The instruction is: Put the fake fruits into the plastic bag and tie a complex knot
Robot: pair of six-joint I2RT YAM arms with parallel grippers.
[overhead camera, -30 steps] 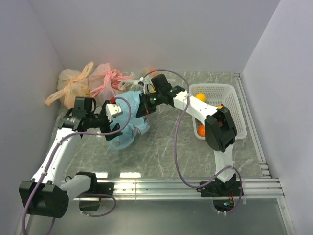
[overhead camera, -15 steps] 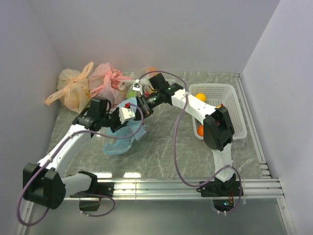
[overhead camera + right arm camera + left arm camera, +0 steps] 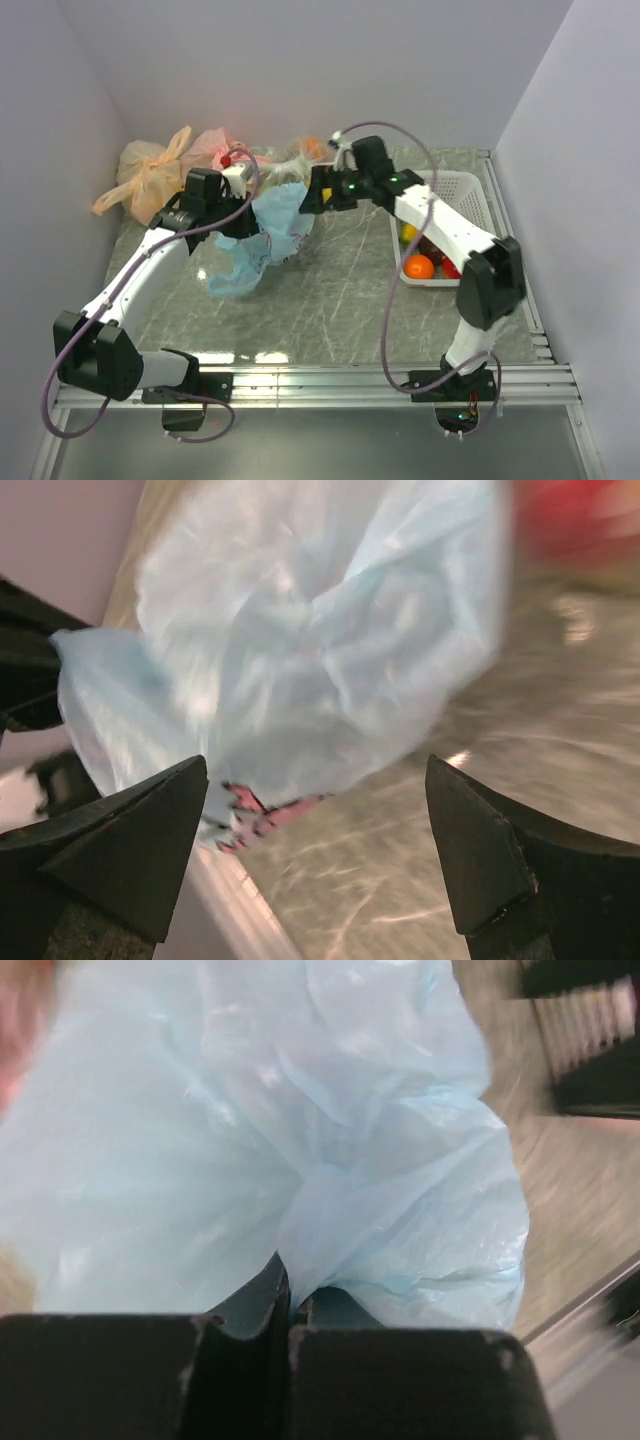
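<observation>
The light blue plastic bag hangs crumpled above the table centre-left, its pinkish print showing at the lower edge. My left gripper is shut on a bunched fold at the bag's upper left; in the left wrist view the fingers pinch the blue film. My right gripper stands open just right of the bag, the bag ahead of its fingertips and not touching them. The fake fruits lie in the white basket: an orange one, a red one, a yellow one. No knot shows in the blue bag.
A yellow-orange bag and a pink bag lie at the back left by the wall. A clear bag with fruit sits behind the blue one. Walls close in on the left, back and right. A metal rail runs along the near edge.
The left gripper shut on the blue bag and moved it back. The right gripper let go of the bag, opened wide and drew away to the right, uncovering the basket.
</observation>
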